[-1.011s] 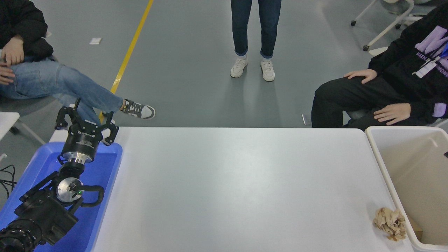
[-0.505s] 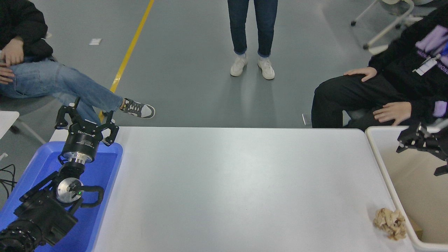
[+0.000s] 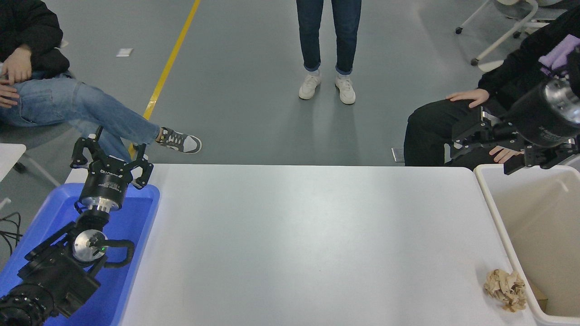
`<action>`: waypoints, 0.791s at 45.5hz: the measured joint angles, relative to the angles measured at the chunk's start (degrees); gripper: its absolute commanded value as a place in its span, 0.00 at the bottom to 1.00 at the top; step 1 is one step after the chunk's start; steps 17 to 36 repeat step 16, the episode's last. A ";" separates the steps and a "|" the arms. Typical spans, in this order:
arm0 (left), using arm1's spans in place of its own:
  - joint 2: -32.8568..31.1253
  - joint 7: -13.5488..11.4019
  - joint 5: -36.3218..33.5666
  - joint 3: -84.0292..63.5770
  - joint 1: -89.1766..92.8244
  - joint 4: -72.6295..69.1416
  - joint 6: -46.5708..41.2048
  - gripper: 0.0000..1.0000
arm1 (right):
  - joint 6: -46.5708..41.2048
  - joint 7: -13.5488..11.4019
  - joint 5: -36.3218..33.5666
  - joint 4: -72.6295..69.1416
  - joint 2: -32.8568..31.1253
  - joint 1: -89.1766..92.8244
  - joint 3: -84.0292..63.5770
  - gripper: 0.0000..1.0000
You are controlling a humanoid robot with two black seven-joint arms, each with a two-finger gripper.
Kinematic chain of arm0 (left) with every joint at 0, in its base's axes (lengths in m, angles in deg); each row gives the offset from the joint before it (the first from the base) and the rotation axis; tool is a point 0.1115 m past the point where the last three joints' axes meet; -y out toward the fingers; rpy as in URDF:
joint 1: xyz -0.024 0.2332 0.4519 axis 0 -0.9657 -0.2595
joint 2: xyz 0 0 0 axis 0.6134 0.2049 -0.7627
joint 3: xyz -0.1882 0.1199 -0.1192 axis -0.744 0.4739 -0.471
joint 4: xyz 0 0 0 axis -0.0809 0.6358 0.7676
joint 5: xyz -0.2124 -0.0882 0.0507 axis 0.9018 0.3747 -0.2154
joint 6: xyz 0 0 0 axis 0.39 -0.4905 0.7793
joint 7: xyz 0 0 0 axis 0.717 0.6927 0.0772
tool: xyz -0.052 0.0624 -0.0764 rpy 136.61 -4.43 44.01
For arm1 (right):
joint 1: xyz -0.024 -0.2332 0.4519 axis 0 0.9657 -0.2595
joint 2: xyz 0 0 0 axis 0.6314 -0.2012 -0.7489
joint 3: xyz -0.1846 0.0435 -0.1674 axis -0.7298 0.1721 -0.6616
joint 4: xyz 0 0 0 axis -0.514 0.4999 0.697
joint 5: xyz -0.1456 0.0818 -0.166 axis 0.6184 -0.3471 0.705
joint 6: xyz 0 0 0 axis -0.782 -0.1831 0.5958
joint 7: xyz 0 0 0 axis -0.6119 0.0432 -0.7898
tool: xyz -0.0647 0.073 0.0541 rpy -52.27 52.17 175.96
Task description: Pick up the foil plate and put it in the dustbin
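The foil plate does not show anywhere in the head view. The cream dustbin point(image 3: 539, 226) stands at the table's right edge, and the part of its inside that I can see holds no plate. My right gripper point(image 3: 480, 155) comes in from the right edge, raised above the bin's far left corner, open and empty. My left gripper point(image 3: 111, 156) is parked at the lower left over the blue tray, open and empty.
A blue tray point(image 3: 136, 217) lies at the table's left edge under the left arm. A crumpled brown paper ball point(image 3: 505, 289) lies at the front right beside the bin. Two people sit at the far corners; one stands beyond the table.
My right arm came into view from the right edge and rose up and to the left over the bin's far corner. The left arm has not moved.
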 measured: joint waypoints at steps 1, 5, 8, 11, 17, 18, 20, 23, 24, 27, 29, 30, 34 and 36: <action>0.00 0.00 0.00 0.00 0.00 0.00 0.00 0.98 | -0.05 0.02 0.01 -0.14 0.42 -0.37 0.23 1.00; 0.00 0.00 0.00 0.00 0.00 0.01 0.00 0.98 | -0.31 0.05 0.02 -0.57 2.57 -1.62 0.96 1.00; 0.00 0.01 0.00 0.00 0.00 0.01 -0.01 0.98 | -0.41 0.07 0.05 -0.65 4.19 -2.01 1.20 1.00; 0.00 0.02 -0.01 0.03 0.00 0.02 -0.01 0.98 | -0.51 0.06 0.10 -0.60 5.46 -1.87 1.23 1.00; 0.00 0.15 -0.07 0.06 0.00 0.03 0.00 0.98 | -0.60 0.04 0.13 -0.19 6.84 -1.11 1.24 1.00; 0.00 0.15 -0.07 0.06 0.00 0.03 0.00 0.98 | -0.60 0.04 0.13 -0.19 6.84 -1.11 1.24 1.00; 0.00 0.15 -0.07 0.06 0.00 0.03 0.00 0.98 | -0.60 0.04 0.13 -0.19 6.84 -1.11 1.24 1.00; 0.00 0.15 -0.07 0.06 0.00 0.03 0.00 0.98 | -0.60 0.04 0.13 -0.19 6.84 -1.11 1.24 1.00; 0.00 0.15 -0.07 0.06 0.00 0.03 0.00 0.98 | -0.60 0.04 0.13 -0.19 6.84 -1.11 1.24 1.00; 0.00 0.15 -0.07 0.06 0.00 0.03 0.00 0.98 | -0.60 0.04 0.13 -0.19 6.84 -1.11 1.24 1.00; 0.00 0.15 -0.07 0.06 0.00 0.03 0.00 0.98 | -0.60 0.04 0.13 -0.19 6.84 -1.11 1.24 1.00; 0.00 0.15 -0.07 0.06 0.00 0.03 0.00 0.98 | -0.60 0.04 0.13 -0.19 6.84 -1.11 1.24 1.00; 0.00 0.15 -0.07 0.06 0.00 0.03 0.00 0.98 | -0.60 0.04 0.13 -0.19 6.84 -1.11 1.24 1.00; 0.00 0.15 -0.07 0.06 0.00 0.03 0.00 0.98 | -0.60 0.04 0.13 -0.19 6.84 -1.11 1.24 1.00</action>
